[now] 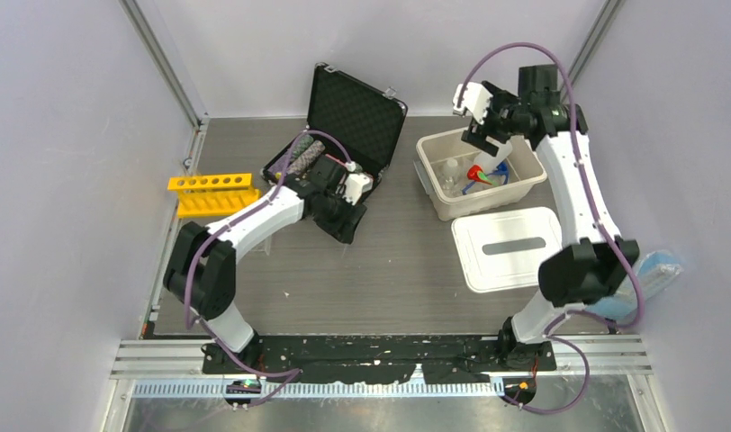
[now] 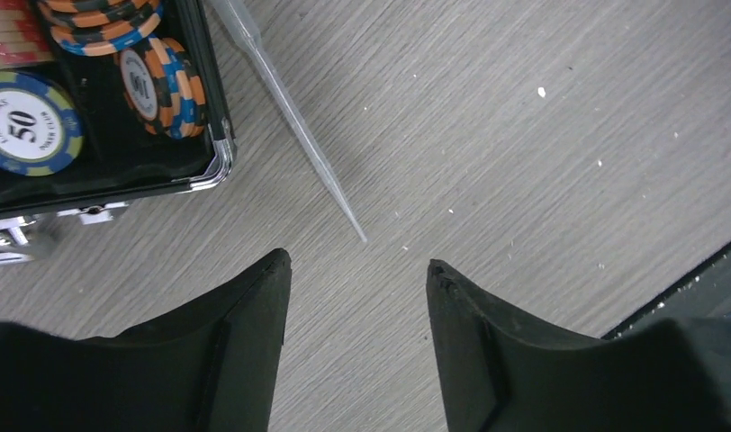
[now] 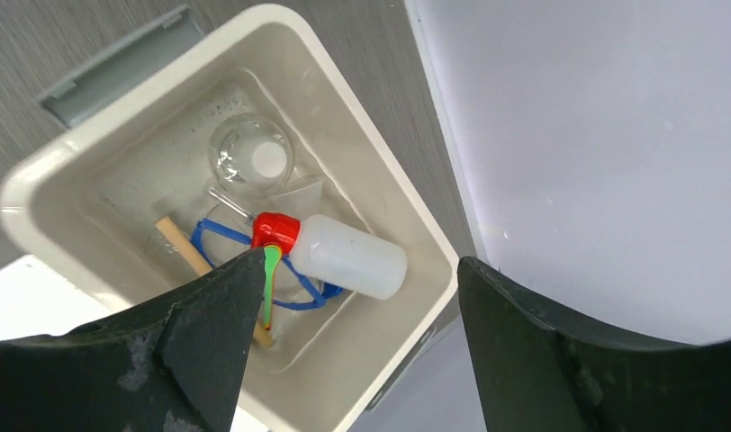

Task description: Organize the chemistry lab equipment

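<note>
Left wrist: left gripper (image 2: 357,265) spread, empty, just short of the pipette (image 2: 290,117) lying on the desk (image 2: 524,135).
Clamp that thin taper and it could squirt toward the black case (image 2: 220,144); right gripper (image 3: 357,261), released, hovers over the squeeze bottle (image 3: 357,256) in its bin (image 3: 366,126).

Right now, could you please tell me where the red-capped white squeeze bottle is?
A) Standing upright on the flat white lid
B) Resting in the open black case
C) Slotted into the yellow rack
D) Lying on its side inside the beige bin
D: the right wrist view shows the squeeze bottle lying on its side inside the beige bin, its red cap pointing left.
</note>
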`<state>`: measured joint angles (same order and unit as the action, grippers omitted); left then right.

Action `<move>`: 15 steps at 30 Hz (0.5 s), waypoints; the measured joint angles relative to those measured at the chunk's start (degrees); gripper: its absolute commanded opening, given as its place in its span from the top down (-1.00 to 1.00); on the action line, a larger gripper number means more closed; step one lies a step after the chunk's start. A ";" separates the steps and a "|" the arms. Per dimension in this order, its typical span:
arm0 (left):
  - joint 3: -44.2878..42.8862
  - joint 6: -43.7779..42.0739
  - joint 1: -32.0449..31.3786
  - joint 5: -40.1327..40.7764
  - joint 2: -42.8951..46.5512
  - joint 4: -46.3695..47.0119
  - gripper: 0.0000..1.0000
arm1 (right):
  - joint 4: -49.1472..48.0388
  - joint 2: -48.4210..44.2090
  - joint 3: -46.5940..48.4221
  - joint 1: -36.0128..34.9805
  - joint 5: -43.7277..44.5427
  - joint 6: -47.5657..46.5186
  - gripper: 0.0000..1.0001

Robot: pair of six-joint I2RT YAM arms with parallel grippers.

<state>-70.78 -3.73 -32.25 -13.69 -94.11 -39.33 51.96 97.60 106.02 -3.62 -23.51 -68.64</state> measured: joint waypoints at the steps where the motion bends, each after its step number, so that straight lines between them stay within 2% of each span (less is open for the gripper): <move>1: 0.00 0.68 -0.48 0.70 -0.72 0.28 -0.07 | -1.27 -2.49 -1.53 0.04 -0.22 1.79 -0.69; 8: 0.44 4.98 -2.95 5.07 -4.74 3.82 0.19 | -6.25 -15.26 -12.63 0.26 -1.07 9.53 -0.73; 15: 0.44 6.36 -3.43 8.37 -9.07 6.03 0.37 | -7.30 -16.63 -16.96 0.26 -1.05 13.00 -0.74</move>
<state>-70.35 2.63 -35.68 -5.32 -103.18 -33.30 44.66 80.97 89.06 -3.36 -24.56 -55.64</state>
